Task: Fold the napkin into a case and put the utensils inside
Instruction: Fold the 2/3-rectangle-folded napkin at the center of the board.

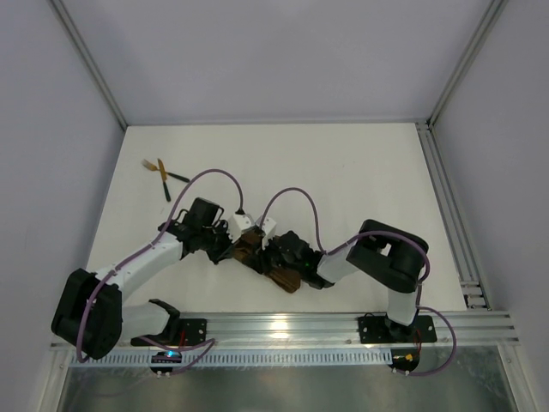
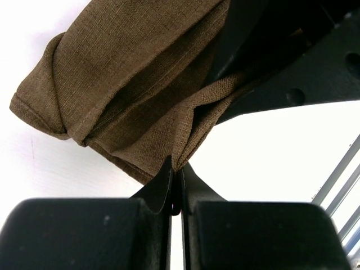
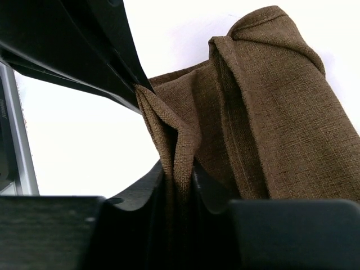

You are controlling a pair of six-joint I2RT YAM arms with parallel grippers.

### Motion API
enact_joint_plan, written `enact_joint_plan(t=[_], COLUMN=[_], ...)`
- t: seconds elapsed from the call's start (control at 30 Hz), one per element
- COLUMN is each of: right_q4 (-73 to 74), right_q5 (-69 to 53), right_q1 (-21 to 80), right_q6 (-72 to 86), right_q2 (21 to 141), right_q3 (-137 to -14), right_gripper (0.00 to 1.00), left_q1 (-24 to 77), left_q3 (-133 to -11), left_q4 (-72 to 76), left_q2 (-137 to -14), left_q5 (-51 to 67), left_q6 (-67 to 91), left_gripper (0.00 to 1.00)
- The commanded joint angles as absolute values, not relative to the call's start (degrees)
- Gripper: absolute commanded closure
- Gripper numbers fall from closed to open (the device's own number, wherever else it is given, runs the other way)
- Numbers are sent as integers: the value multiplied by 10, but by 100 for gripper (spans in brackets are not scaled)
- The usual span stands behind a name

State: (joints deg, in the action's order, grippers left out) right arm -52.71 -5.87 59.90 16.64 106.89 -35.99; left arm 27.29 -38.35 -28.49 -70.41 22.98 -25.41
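The two black fingers of the left gripper (image 2: 175, 169) fill the bottom of the left wrist view. They are pressed together with almost no gap. Between their tips a small corner of the napkin (image 2: 129, 73) is pinched. From this corner the brown cloth goes up and to the left in several loose layers. It ends in a rounded, rolled edge that lies on the white table (image 2: 34, 169).

The right gripper (image 3: 179, 177) is also closed on the napkin. In the right wrist view a thick fold of the cloth, more than one layer, goes down between its two fingers. The fingers therefore stand a little apart, and the cloth fills the gap between them. To the right of this fold, the rest of the napkin lies as a long bundle with a rounded far end.

From above, both arms reach toward the middle of the table, not far from its near edge. The two grippers face each other there, very close together. The napkin is between and under them, bunched into a narrow, crumpled shape. One brown end shows beside the right arm.

The utensils (image 1: 161, 174) lie on the far left part of the table, well apart from the napkin. Their gold heads are near each other, and their thin black handles spread apart toward the near side.
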Motion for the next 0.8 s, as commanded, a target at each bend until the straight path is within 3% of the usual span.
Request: enact_joint_plan(t=[0.0, 0.07, 0.17, 0.2, 0.3, 0.47, 0.77], right_q4=[-556, -555, -548, -538, -520, -517, -506], right_q5=[-45, -43, -48, -50, -60, -64, -68], right_q1=[605, 604, 605, 605, 605, 605, 605], right_q6=[180, 185, 195, 199, 215, 236, 235], right_q2=[1067, 1064, 1063, 1064, 1078, 1098, 1092], right_q3=[-373, -367, -362, -362, -367, -368, -371], right_gripper=[78, 83, 91, 94, 97, 97, 97], left_q1=[275, 274, 267, 257, 223, 188, 249], left_q3=[-404, -404, -412, -417, -454, -529, -469], left_q4=[-264, -263, -273, -279, -317, -345, -194], left_q2=[-708, -708, -699, -693, -661, -671, -758], left_q5=[250, 243, 243, 252, 301, 292, 110], left_q6=[-251, -245, -231, -228, -209, -176, -192], left_gripper=[100, 96, 74, 59, 43, 41, 46])
